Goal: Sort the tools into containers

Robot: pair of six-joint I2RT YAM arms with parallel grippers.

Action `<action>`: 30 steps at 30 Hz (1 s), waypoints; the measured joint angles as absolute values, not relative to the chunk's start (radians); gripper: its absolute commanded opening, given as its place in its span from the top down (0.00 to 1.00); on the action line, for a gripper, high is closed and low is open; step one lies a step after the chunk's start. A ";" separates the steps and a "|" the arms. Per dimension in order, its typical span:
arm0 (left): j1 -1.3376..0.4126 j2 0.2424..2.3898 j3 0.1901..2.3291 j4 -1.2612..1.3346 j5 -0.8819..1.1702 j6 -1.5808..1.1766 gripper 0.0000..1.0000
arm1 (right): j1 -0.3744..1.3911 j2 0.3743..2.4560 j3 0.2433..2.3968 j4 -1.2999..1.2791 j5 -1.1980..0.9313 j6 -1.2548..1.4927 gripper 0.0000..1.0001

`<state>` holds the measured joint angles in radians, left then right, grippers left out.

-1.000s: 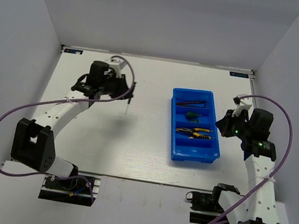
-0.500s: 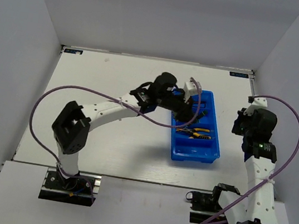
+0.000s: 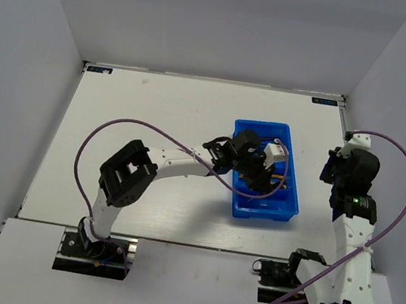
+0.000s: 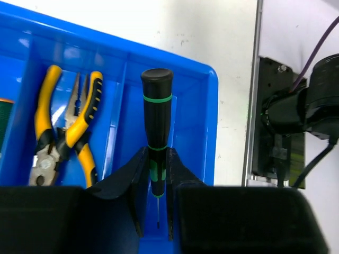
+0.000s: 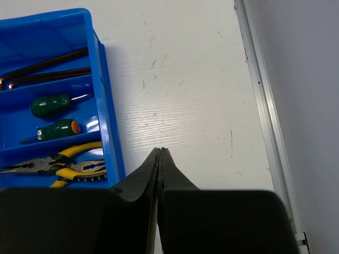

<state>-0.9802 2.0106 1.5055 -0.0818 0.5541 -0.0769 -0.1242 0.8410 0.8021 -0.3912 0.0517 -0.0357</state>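
The left pincer (image 4: 156,159) reaches over the blue tray (image 3: 244,206). It pinches a thin screwdriver (image 4: 157,111) between its two fingers. The screwdriver is black with green rings. Its round back end sticks out past the fingers, and its thin metal tip points back toward the wrist. It hangs over the last part of the tray, the end part closest to the arm bases. I cannot tell if it touches the tray floor.

The yellow and black pliers (image 4: 66,132) lie in the part right next to it. In the next part lie two short green screwdrivers (image 5: 50,105). The dark bent keys (image 5: 42,69) lie in the far end part.

The right pincer (image 5: 159,153) is over the white table (image 5: 185,95), just beside the right wall of the tray. Its fingers are pressed together with nothing between them. From above, the right arm stands near the right edge of the table, apart from the left arm.
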 measured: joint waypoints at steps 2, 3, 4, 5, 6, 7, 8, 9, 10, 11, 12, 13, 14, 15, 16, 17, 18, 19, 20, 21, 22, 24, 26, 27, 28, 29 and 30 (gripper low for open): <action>-0.989 2.021 1.499 -0.076 0.540 -0.074 0.57 | -0.124 0.841 0.802 -0.392 0.048 -0.036 1.00; -0.995 2.024 1.496 -0.076 0.531 -0.068 0.50 | -0.124 0.841 0.802 -0.392 0.047 -0.035 1.00; -0.999 2.025 1.492 -0.075 0.524 -0.068 0.44 | -0.124 0.841 0.802 -0.392 0.045 -0.035 1.00; -1.002 2.025 1.488 -0.074 0.519 -0.067 0.39 | -0.124 0.841 0.802 -0.392 0.043 -0.035 1.00; -1.004 2.025 1.485 -0.073 0.511 -0.065 0.37 | -0.124 0.841 0.802 -0.392 0.041 -0.035 1.00; -1.005 2.025 1.481 -0.071 0.503 -0.067 0.36 | -0.124 0.841 0.802 -0.392 0.038 -0.036 1.00; -1.005 2.025 1.478 -0.073 0.496 -0.067 0.33 | -0.124 0.841 0.802 -0.392 0.037 -0.036 1.00; -1.005 2.025 1.476 -0.074 0.489 -0.066 0.32 | -0.124 0.841 0.802 -0.392 0.034 -0.035 1.00; -1.005 2.025 1.474 -0.075 0.482 -0.064 0.32 | -0.124 0.841 0.802 -0.392 0.030 -0.036 1.00; -1.005 2.022 1.472 -0.076 0.472 -0.064 0.30 | -0.124 0.841 0.802 -0.392 0.027 -0.035 1.00; -1.004 2.019 1.468 -0.079 0.460 -0.062 0.30 | -0.124 0.841 0.802 -0.392 0.025 -0.035 1.00; -1.003 2.014 1.467 -0.084 0.447 -0.060 0.29 | -0.125 0.841 0.802 -0.392 0.023 -0.035 0.96; -1.003 2.004 1.465 -0.092 0.426 -0.060 0.28 | -0.125 0.841 0.802 -0.392 0.018 -0.034 0.89; -1.002 1.990 1.460 -0.102 0.397 -0.063 0.25 | -0.125 0.841 0.802 -0.393 0.007 -0.033 0.80; -0.999 1.968 1.451 -0.112 0.364 -0.068 0.22 | -0.126 0.841 0.802 -0.394 -0.011 -0.035 0.64; -0.998 1.940 1.441 -0.129 0.318 -0.080 0.18 | -0.128 0.841 0.802 -0.395 -0.030 -0.033 0.59; -0.996 1.908 1.430 -0.148 0.265 -0.094 0.09 | -0.129 0.841 0.802 -0.396 -0.055 -0.036 0.53; -0.991 1.864 1.419 -0.178 0.197 -0.109 0.02 | -0.130 0.841 0.802 -0.400 -0.092 -0.041 0.47; -0.978 1.817 1.406 -0.207 0.138 -0.127 0.00 | -0.131 0.842 0.802 -0.404 -0.128 -0.044 0.36; -0.955 1.766 1.391 -0.233 0.096 -0.144 0.00 | -0.131 0.844 0.802 -0.410 -0.173 -0.052 0.33; -0.926 1.722 1.378 -0.252 0.069 -0.158 0.00 | -0.131 0.849 0.802 -0.417 -0.220 -0.063 0.26; -0.821 1.623 1.327 -0.284 0.044 -0.172 0.00 | -0.130 0.866 0.802 -0.428 -0.301 -0.082 0.11; -0.689 1.547 1.274 -0.317 0.033 -0.176 0.00 | -0.128 0.883 0.802 -0.445 -0.361 -0.096 0.09; -0.609 1.520 1.250 -0.336 0.029 -0.175 0.00 | -0.128 0.889 0.802 -0.447 -0.382 -0.097 0.09; -0.540 1.502 1.229 -0.347 0.027 -0.173 0.00 | -0.128 0.891 0.802 -0.447 -0.398 -0.093 0.09; -0.478 1.488 1.205 -0.355 0.025 -0.168 0.00 | -0.128 0.892 0.802 -0.446 -0.408 -0.083 0.09; -0.433 1.475 1.184 -0.368 0.022 -0.164 0.00 | -0.128 0.892 0.802 -0.446 -0.416 -0.072 0.09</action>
<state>-0.4332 1.4746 1.1843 -0.3676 0.0219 -0.1642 -0.1276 0.8921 0.8021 -0.4458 -0.4156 -0.0715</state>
